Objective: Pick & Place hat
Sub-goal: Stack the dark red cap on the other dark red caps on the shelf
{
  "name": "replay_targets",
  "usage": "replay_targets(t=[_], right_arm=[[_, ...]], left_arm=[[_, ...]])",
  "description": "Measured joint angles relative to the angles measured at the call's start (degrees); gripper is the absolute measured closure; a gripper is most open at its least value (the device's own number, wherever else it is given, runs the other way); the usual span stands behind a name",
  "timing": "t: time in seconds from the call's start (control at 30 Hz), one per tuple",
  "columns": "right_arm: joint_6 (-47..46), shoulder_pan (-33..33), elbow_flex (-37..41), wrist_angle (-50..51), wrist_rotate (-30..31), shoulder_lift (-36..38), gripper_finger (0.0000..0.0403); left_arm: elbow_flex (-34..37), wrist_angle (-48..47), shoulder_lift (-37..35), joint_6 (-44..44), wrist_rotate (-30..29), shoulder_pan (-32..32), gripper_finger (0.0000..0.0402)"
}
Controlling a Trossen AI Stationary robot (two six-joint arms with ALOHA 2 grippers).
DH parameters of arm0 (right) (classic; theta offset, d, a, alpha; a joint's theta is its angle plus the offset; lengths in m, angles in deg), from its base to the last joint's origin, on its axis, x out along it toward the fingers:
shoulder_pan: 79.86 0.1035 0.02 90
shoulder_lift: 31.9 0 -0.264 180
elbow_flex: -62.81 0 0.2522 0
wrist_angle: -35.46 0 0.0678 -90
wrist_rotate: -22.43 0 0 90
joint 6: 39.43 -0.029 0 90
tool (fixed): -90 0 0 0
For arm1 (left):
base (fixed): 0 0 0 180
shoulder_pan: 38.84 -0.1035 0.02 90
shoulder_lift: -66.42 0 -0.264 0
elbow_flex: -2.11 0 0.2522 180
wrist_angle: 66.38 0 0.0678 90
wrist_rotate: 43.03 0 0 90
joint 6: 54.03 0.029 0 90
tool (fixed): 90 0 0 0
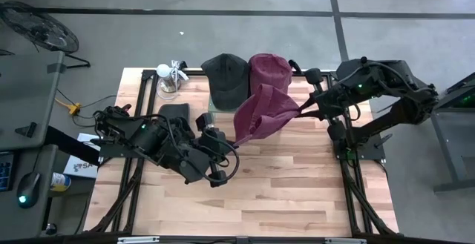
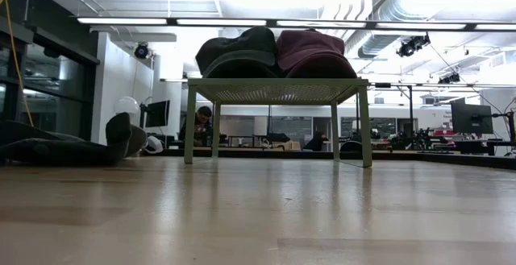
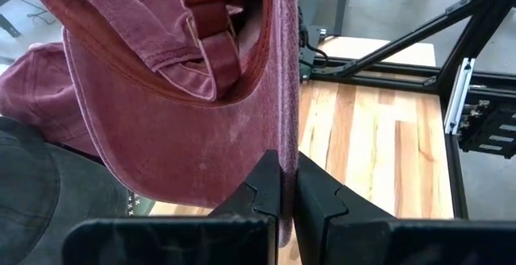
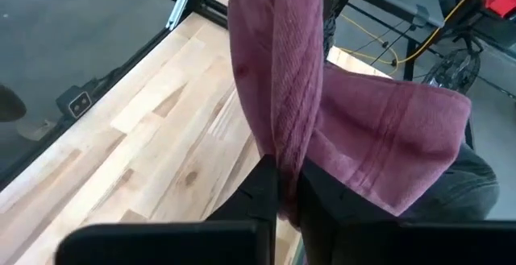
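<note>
Hat (image 1: 263,113) between both clamped tools

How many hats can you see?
3: a dark hat and a maroon hat sit on the small rack; another maroon one hangs between the left gripper and right gripper. The dark lump is unclear.

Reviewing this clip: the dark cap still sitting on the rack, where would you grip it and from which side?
Judging by its pose, the brim. The dark cap sits crown-up on the rack beside a maroon cap, its flat brim pointing toward the table's middle. Come from that open side; both grippers are shut on the lifted maroon hat.
</note>
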Motion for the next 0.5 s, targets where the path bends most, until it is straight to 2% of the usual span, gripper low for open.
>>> replay_targets(t=[0.1, 0.33, 0.5], right_arm=[[-0.3, 0.0, 0.0, 0.3, 0.1, 0.0, 0.0386], [-2.0, 0.0, 0.0, 0.3, 3.0, 0.0, 0.0386], [-4.8, 0.0, 0.0, 0.9, 5.7, 0.0, 0.0386]], left_arm=[[0.0, 0.3, 0.0, -1.3, 0.0, 0.0, 0.038], [0.0, 1.0, 0.0, 2.1, -1.8, 0.0, 0.0297], [0.0, 1.0, 0.0, 3.1, -7.9, 0.1, 0.0255]])
